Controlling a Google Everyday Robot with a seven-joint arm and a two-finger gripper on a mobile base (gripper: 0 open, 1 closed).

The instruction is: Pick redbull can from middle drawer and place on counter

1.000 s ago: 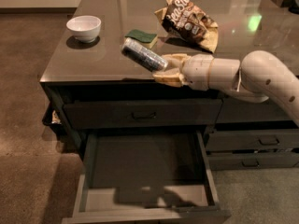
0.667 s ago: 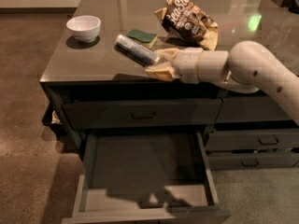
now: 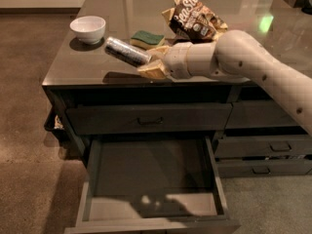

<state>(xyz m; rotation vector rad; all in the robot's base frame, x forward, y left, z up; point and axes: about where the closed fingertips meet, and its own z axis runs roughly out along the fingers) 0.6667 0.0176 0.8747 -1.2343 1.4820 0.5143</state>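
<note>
The redbull can [image 3: 127,51], a slim silvery-grey cylinder, is held tilted on its side above the front part of the counter [image 3: 87,65]. My gripper [image 3: 151,65] is starting to open at the can's right end, with the cream fingers [image 3: 155,71] around it. The white arm [image 3: 234,57] reaches in from the right. The middle drawer [image 3: 151,177] stands pulled open below, and its grey floor is bare.
A white bowl [image 3: 88,28] stands at the counter's left. A green and yellow sponge [image 3: 147,38] lies behind the can. A brown snack bag [image 3: 194,17] lies further back. The handled top drawer [image 3: 148,119] is shut, and narrower handled drawers [image 3: 265,147] are at the right.
The arm has carried the can leftwards over the counter, and it now hovers nearer the bowl. The grip on the can is starting to loosen.
</note>
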